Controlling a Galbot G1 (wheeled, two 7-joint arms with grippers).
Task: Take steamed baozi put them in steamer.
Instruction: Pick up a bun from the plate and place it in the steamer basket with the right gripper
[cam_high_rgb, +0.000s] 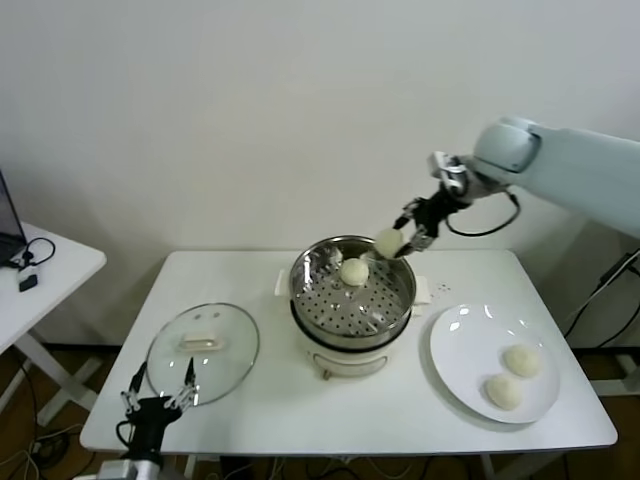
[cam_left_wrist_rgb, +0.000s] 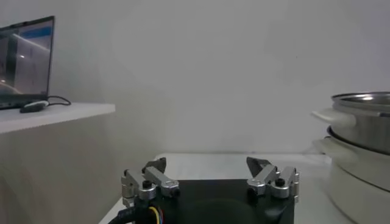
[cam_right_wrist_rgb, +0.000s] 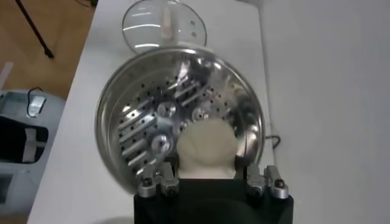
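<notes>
Steamer (cam_left_wrist_rgb: 365, 146) — edge-cropped, left wrist view

Even, soft indoor light fills all three views, bright on the wall (cam_high_rgb: 250, 110) and the table (cam_high_rgb: 250, 400), with only faint shadows under the steamer (cam_high_rgb: 352, 290) and the plate (cam_high_rgb: 494, 362). Glare spots sit on the steamer's polished inside wall in the right wrist view and on the lid (cam_high_rgb: 203, 352) in the head view, where pale reflections cross the glass. The left wrist view is dimmer and greyer, its near gripper body dark and slightly soft, and the laptop (cam_left_wrist_rgb: 25, 63) at its edge looks washed out.
</notes>
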